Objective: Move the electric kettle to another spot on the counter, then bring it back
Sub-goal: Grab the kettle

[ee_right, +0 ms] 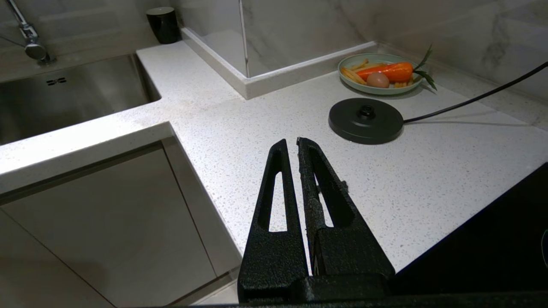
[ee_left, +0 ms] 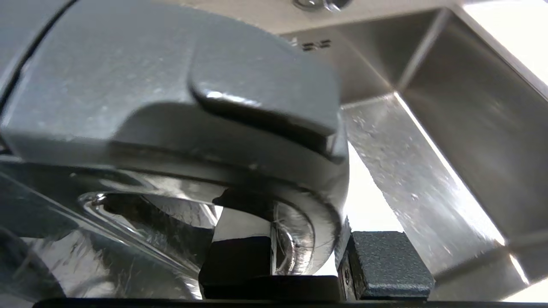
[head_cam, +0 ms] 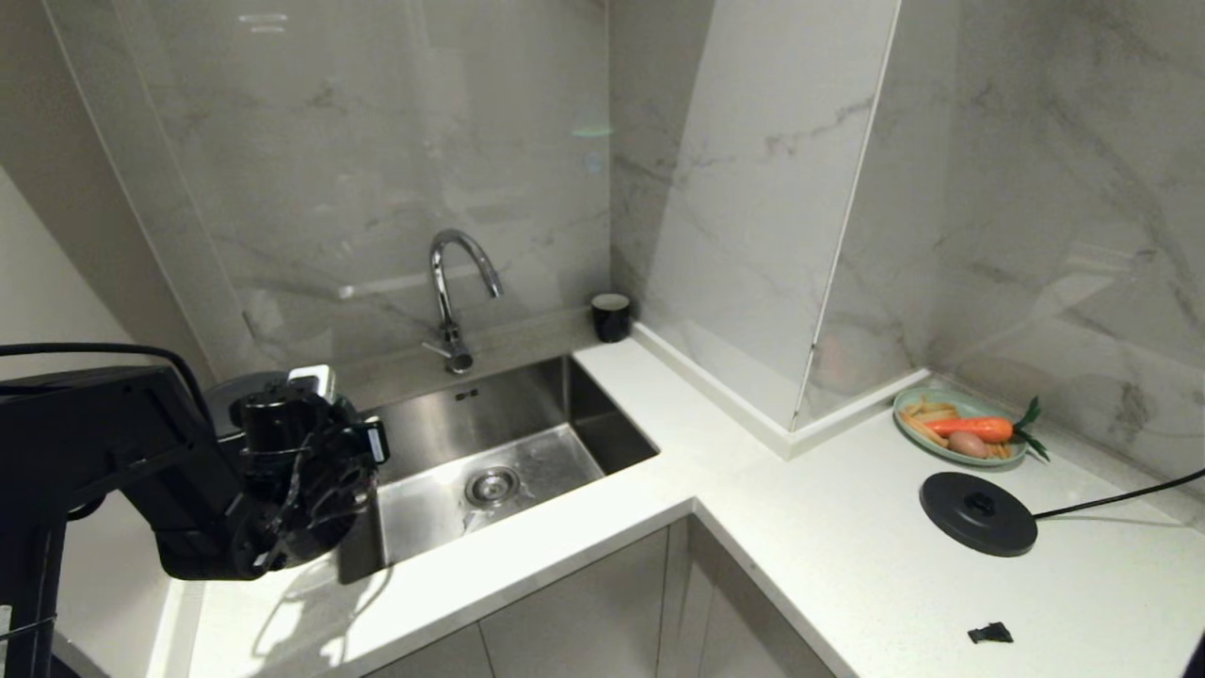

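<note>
The electric kettle (ee_left: 171, 85) fills the left wrist view: grey flat lid on top, glossy loop handle (ee_left: 295, 231) below. My left gripper (ee_left: 299, 261) is shut on that handle, one finger (ee_left: 385, 265) on its outer side and the other inside the loop. In the head view the left arm (head_cam: 282, 461) stands at the counter's (head_cam: 828, 565) left end beside the sink and hides most of the kettle; only a grey sliver of its lid (head_cam: 224, 400) shows. My right gripper (ee_right: 291, 143) hangs shut and empty above the counter's (ee_right: 239, 141) front corner.
The steel sink (head_cam: 490, 452) with its tap (head_cam: 452, 282) lies just right of the kettle. A small black cup (head_cam: 610, 315) stands behind. On the right stretch sit the round corded base (head_cam: 979, 513), a plate of food (head_cam: 960, 428) and a small black scrap (head_cam: 988, 633).
</note>
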You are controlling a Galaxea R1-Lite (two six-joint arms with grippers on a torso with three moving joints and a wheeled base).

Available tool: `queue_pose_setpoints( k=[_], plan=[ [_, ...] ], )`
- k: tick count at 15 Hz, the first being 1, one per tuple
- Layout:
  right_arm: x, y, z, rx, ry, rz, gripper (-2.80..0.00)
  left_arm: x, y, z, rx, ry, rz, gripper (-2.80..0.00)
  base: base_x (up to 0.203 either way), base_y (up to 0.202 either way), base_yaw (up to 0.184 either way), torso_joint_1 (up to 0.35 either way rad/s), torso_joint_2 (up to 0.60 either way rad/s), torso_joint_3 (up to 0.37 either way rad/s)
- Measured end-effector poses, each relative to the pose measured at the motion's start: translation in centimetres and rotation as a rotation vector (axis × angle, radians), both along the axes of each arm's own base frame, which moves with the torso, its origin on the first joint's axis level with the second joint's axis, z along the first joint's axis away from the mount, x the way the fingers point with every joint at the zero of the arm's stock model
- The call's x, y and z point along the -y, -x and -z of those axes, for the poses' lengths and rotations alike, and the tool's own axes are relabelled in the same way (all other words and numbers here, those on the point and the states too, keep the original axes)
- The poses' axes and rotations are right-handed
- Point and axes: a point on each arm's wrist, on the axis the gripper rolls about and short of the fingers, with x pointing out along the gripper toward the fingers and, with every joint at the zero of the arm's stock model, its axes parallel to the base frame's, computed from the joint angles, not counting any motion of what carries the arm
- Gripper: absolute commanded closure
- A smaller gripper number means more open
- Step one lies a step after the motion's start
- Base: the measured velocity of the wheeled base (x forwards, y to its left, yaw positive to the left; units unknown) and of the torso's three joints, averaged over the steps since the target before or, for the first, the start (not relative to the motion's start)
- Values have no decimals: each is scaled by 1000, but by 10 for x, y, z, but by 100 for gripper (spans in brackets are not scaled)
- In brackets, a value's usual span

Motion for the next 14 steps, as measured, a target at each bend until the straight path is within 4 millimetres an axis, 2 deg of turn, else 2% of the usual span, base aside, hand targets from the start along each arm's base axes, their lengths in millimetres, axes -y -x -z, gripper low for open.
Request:
queue_pose_setpoints(
  k=[8,14],
  plan=[
    [0,0,0,0,0,0,0,17,18,-57,36,-28,28,0,0,0,0,0,0,0],
    [0,0,0,0,0,0,0,30,38,-82,77,-38,63,0,0,0,0,0,0,0]
  ],
)
